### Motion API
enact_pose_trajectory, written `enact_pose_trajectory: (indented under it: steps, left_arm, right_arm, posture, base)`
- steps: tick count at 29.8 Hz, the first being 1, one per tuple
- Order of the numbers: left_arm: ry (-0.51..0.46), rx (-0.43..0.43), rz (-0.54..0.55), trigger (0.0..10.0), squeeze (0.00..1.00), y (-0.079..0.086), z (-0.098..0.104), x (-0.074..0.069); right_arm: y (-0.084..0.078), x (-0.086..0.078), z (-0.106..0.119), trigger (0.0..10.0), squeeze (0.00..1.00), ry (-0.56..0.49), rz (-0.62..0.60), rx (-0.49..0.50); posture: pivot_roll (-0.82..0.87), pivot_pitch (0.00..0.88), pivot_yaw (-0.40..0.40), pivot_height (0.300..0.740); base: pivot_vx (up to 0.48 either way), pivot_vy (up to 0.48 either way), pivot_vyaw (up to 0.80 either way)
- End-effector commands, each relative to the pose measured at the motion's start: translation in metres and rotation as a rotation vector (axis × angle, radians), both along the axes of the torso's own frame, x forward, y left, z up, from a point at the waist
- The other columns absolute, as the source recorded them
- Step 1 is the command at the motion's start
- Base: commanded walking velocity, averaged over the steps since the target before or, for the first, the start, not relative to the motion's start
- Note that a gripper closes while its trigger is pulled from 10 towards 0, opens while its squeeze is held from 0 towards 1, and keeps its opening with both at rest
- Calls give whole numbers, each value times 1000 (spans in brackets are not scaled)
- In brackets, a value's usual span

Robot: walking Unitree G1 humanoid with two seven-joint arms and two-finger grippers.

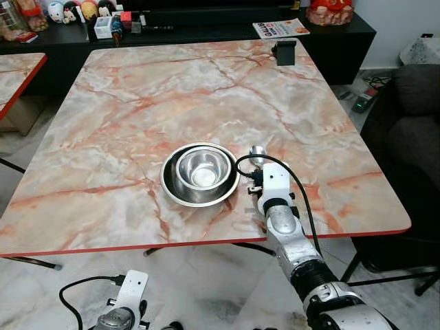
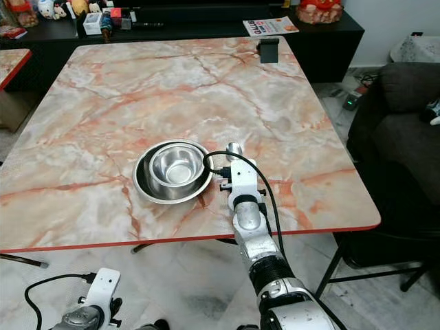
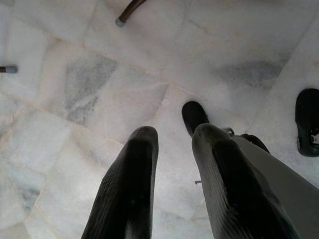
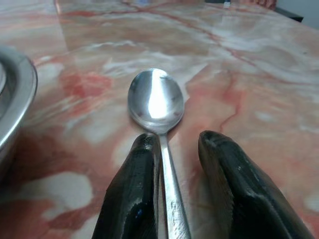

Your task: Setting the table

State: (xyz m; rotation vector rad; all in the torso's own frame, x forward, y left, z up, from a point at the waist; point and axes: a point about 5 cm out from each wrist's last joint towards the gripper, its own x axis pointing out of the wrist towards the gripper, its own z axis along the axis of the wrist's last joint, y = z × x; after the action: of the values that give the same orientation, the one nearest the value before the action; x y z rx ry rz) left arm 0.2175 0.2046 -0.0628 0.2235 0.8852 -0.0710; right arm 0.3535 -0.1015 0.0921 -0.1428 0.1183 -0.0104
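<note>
My right arm (image 1: 292, 240): ribbed silver segments, white wrist housing, black cable looped along it. Right gripper (image 4: 182, 164): two long glossy black fingers. Left gripper (image 3: 172, 164): same, white wrist, black cable.

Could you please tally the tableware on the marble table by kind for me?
Plates: 0
Bowls: 2, one nested in the other
Spoons: 1, lying between the right gripper fingers
Total: 3
</note>
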Motion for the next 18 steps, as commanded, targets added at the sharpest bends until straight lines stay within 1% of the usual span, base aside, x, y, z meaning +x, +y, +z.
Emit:
enact_pose_trajectory:
  steps: [1,3,4,5,6,10,11,13,17,18]
  left_arm:
    - [27,12,-10,10000,0,2,-3,-5]
    - [27,11,-12,10000,0,2,-3,-4]
    - [27,11,-13,10000,0,1,-3,-4]
    - [27,11,-14,10000,0,1,-2,-4]
    - [26,10,-15,10000,0,1,-2,-4]
    - [25,9,-16,10000,0,0,-2,-3]
    - [24,9,-14,10000,0,0,-2,-3]
    - [22,8,-13,10000,0,0,-2,-3]
    - [14,14,-10,10000,0,0,-1,-2]
    - [10,12,-12,10000,0,0,-1,-2]
  right_arm:
    - [0,0,5,10000,0,-35,-11,16]
    - [0,1,10,10000,0,-53,-10,21]
    - [0,1,11,10000,35,-57,-9,22]
    - [1,1,11,10000,894,-63,-10,23]
    - [0,1,12,10000,1000,-67,-11,21]
    - [0,1,11,10000,1000,-60,-13,2]
    - [-1,1,11,10000,0,-67,-15,-1]
    - [-2,0,13,10000,0,-84,-22,-6]
    - [-4,1,26,10000,0,-182,-50,12]
    - [-4,2,32,10000,0,-222,-53,20]
  posture:
    - [2,142,53,740]
    - [-1,141,54,740]
    - [-1,141,54,740]
    - [-3,140,54,740]
    - [-3,140,54,740]
    - [-2,138,53,740]
    - [1,138,54,740]
    - [2,135,53,740]
    - [2,132,54,740]
    - [1,128,54,740]
  base:
    - [0,0,0]
    - [0,0,0]
    - [0,0,0]
    - [0,0,0]
    - [0,0,0]
    - [0,0,0]
    - [0,0,0]
    - [0,0,0]
    - [0,0,0]
    - [0,0,0]
